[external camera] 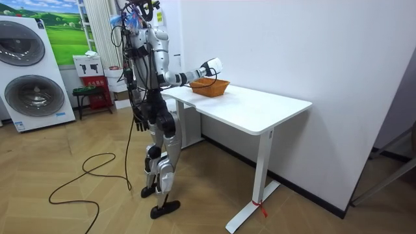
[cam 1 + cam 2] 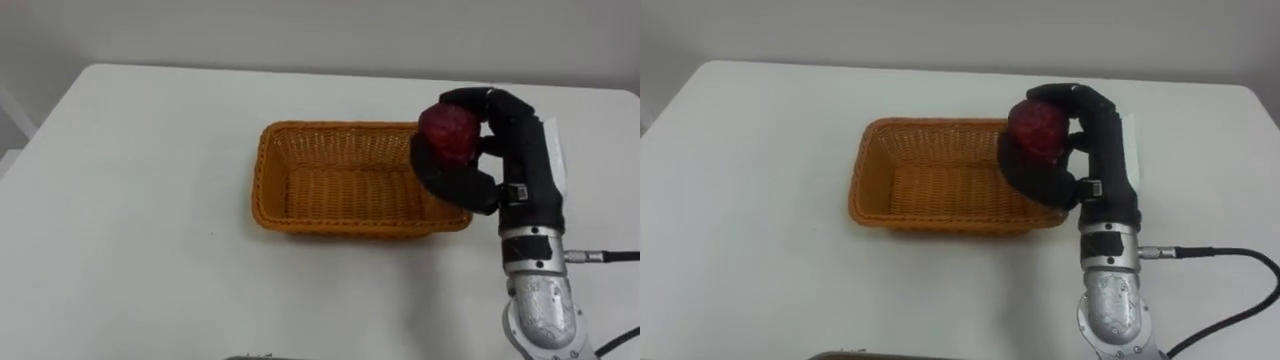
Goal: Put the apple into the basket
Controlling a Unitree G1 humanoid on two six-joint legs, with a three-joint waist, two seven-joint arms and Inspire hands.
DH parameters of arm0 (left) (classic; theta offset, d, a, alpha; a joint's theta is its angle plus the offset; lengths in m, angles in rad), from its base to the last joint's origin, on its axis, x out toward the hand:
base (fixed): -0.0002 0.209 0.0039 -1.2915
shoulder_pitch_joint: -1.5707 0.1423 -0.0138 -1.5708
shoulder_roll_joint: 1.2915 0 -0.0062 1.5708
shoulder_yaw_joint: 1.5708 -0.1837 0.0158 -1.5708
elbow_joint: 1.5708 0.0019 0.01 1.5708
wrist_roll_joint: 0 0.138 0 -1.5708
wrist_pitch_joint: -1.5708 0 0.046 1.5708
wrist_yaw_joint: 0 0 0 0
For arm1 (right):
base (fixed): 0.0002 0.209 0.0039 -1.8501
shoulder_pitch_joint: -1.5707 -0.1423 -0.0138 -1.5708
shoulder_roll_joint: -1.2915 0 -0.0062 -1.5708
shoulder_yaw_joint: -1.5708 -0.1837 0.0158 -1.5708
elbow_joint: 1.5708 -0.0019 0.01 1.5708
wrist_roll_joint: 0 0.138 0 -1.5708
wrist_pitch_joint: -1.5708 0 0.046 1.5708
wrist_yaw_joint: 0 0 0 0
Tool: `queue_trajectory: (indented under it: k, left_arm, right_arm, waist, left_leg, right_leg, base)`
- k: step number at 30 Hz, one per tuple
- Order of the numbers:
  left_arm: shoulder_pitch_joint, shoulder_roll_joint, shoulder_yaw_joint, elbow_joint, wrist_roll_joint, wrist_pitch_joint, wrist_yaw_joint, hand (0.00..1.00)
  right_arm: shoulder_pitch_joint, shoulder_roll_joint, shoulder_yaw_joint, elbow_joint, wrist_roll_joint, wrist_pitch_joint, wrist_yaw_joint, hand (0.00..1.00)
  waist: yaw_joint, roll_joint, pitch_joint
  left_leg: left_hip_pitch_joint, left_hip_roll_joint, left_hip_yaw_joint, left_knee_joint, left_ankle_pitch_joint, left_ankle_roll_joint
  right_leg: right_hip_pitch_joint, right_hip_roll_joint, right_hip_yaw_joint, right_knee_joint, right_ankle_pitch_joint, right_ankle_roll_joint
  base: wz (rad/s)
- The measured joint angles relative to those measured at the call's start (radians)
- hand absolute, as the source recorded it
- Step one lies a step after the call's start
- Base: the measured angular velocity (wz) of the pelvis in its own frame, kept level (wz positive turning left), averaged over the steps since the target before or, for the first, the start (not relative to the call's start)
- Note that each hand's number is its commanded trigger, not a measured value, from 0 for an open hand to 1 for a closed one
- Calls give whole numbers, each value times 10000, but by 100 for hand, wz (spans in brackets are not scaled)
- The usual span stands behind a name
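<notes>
A dark red apple (image 2: 449,132) (image 2: 1038,126) sits in my right hand (image 2: 478,150) (image 2: 1072,145), whose black fingers curl round it. The hand holds it above the right end of an orange wicker basket (image 2: 300,186) (image 2: 895,180) on the white table (image 2: 130,200). The basket's inside looks empty. In the room view my right arm reaches out over the basket (image 1: 209,86), and my left hand (image 1: 138,122) hangs by my side.
The white table (image 1: 260,107) stands against a white wall, and I stand at its long side. A washing machine (image 1: 29,71) and a red stool (image 1: 91,94) are behind me on the wooden floor.
</notes>
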Motion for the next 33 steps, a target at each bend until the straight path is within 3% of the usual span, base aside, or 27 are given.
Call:
queue_trajectory:
  k: [7, 25, 30, 33]
  left_arm:
    - [-61, -1, -413, -13, 0, 0, -27, 0]
    - [-51, -7, -366, -2, -4, -5, -5, 0]
    - [-1, -5, -283, 15, -8, -7, -2, 0]
    - [218, -7, 154, -7, -16, -7, 5, 0]
  right_arm:
    - [0, 1, 317, 1, 1, 14, 412, 0]
    - [-2, 1, 192, 0, -69, 15, 411, 0]
    - [-26, -9, -737, 1, -32, 7, -47, 0]
    - [-33, -53, -1841, 33, 140, -25, -815, 0]
  waist:
    - [-12, -49, 60]
    - [-72, -86, 56]
    - [-262, -136, 83]
    - [-337, -213, 66]
  left_leg:
    - [-54, 0, 2, 1, 0, -1]
    - [14, -7, -90, 13, 3, -3]
    - [105, -19, -229, 17, 4, -4]
    - [142, -15, -222, 19, 5, -5]
  right_leg:
    - [-36, 5, -3, -14, 1, 1]
    - [22, 2, -33, -13, 3, 1]
    - [198, -12, -303, -26, 3, 1]
    - [219, -7, -287, -27, 3, 2]
  base:
    - [0]
    - [1]
    - [11]
    - [0]
